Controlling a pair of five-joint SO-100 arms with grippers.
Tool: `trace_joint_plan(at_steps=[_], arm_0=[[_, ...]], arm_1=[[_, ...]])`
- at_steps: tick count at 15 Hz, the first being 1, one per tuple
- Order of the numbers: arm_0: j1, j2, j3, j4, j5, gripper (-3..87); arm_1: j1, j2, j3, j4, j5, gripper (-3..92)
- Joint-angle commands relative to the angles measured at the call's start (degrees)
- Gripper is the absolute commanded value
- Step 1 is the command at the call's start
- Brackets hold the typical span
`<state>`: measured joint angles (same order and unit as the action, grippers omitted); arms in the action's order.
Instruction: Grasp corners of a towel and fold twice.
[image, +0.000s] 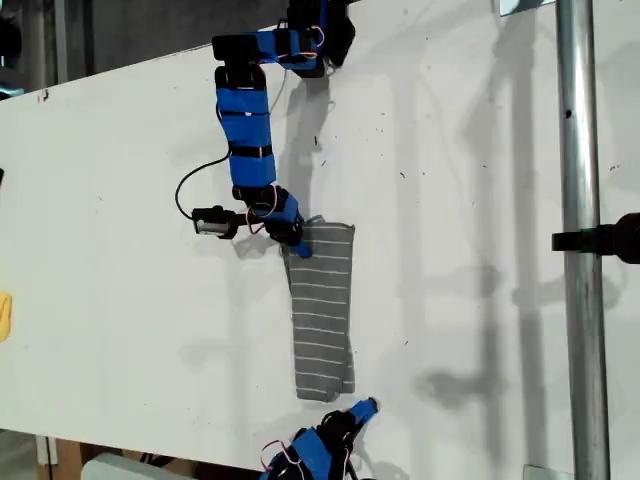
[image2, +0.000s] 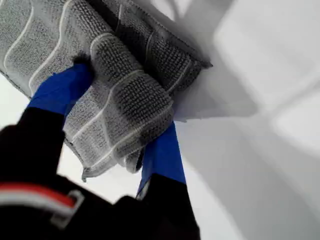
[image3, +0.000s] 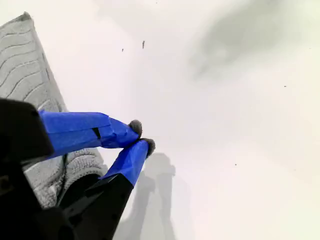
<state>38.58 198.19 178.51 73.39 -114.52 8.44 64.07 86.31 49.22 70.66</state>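
The towel (image: 322, 310) lies on the white table (image: 120, 250) as a narrow, folded strip of dark grey cloth with thin white stripes. In the exterior view, my first gripper (image: 297, 243) sits at the strip's far left corner. The first wrist view shows that gripper (image2: 120, 120) closing on a bunched fold of the towel (image2: 125, 95), with blue fingers (image2: 62, 90) on either side. My second gripper (image: 365, 407) is just past the strip's near end, toward the exterior view's right. Its blue fingertips (image3: 131, 129) meet with nothing between them, and the towel (image3: 25, 65) lies beside it.
A metal pole (image: 575, 200) with a black clamp (image: 605, 238) runs down the exterior view's right. A yellow object (image: 4, 315) shows at the exterior view's left edge. A black cable (image: 190, 185) loops beside the first arm (image: 247, 130). The table's near edge (image: 200, 462) passes close to the second arm.
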Motion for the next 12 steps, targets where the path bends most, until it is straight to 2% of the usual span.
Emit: trace_joint_plan(at_steps=[1,5,7,10,11,12], arm_0=[[0.88,0.44,0.44,0.00,-0.18,1.1],[0.70,0.44,0.44,0.09,0.70,1.2],[0.09,0.44,0.44,0.18,1.58,1.5],[-0.53,0.44,0.44,0.26,2.64,1.6],[-0.53,0.44,0.44,0.26,2.72,1.6],[-0.44,0.44,0.44,0.26,2.46,1.6]], arm_1=[[-0.79,2.90,-2.55,0.26,-0.44,-0.2],[1.23,27.77,18.28,8.26,0.62,-0.2],[2.02,45.88,28.39,19.07,3.08,-0.2],[1.23,67.76,32.26,38.76,6.94,-0.2],[0.62,69.43,30.67,42.01,7.65,-0.2],[0.26,67.15,28.65,39.55,7.29,-0.2]])
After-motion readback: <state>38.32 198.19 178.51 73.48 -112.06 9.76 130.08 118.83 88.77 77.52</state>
